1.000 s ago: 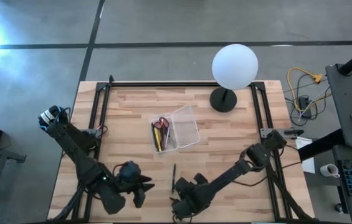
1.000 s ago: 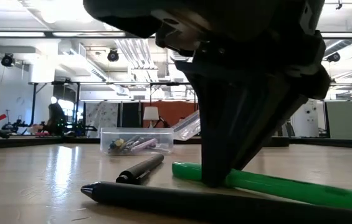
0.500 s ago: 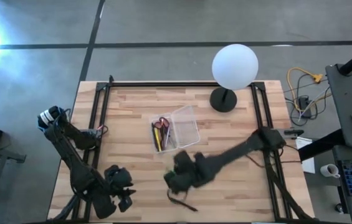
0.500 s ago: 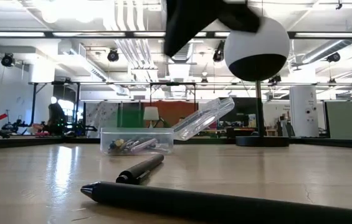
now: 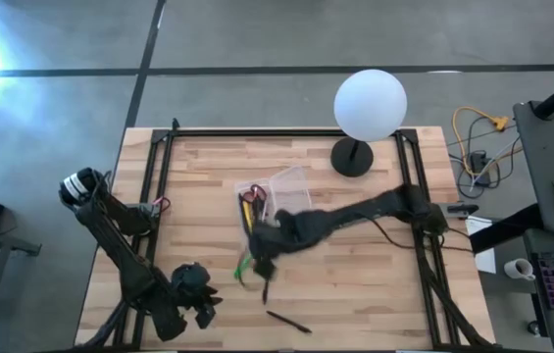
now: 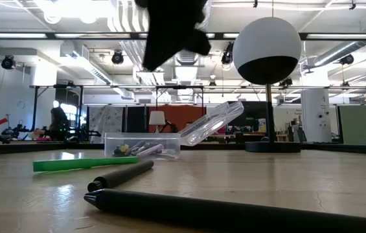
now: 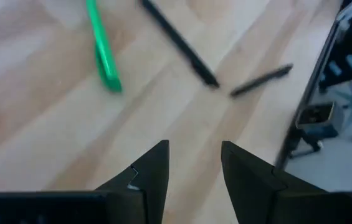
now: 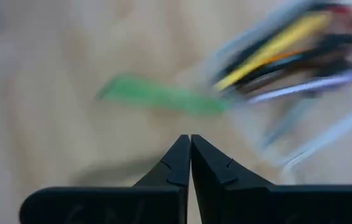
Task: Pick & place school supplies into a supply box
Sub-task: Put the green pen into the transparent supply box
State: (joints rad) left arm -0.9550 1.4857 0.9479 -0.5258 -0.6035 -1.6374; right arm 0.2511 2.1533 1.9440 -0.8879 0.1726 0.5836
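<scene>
The transparent supply box (image 5: pixel 286 201) stands open mid-table, its lid (image 6: pixel 212 123) tilted up, with pens and red scissors (image 5: pixel 249 194) inside. A green pen (image 5: pixel 245 267) lies flat on the table just near of the box and also shows in the right wrist view (image 8: pixel 160 96). One dark pen (image 5: pixel 264 286) lies beside it, another (image 5: pixel 286 322) closer to the near edge. My right gripper (image 5: pixel 260 245) hovers shut above the green pen, between it and the box, holding nothing. My left gripper (image 5: pixel 208 299) waits open by the near-left corner.
A white globe lamp (image 5: pixel 369 103) on a black base (image 5: pixel 352 157) stands at the far right of the table. Black frame rails (image 5: pixel 159 196) run along the left and right edges. Bare wood lies left of the box and across the near right.
My right gripper has risen from the near edge and swung toward the far side, up to the box. The green pen went with it, lifted off the table, and now lies on the wood short of the box, out of the gripper. My left gripper drew back toward the near-left corner.
</scene>
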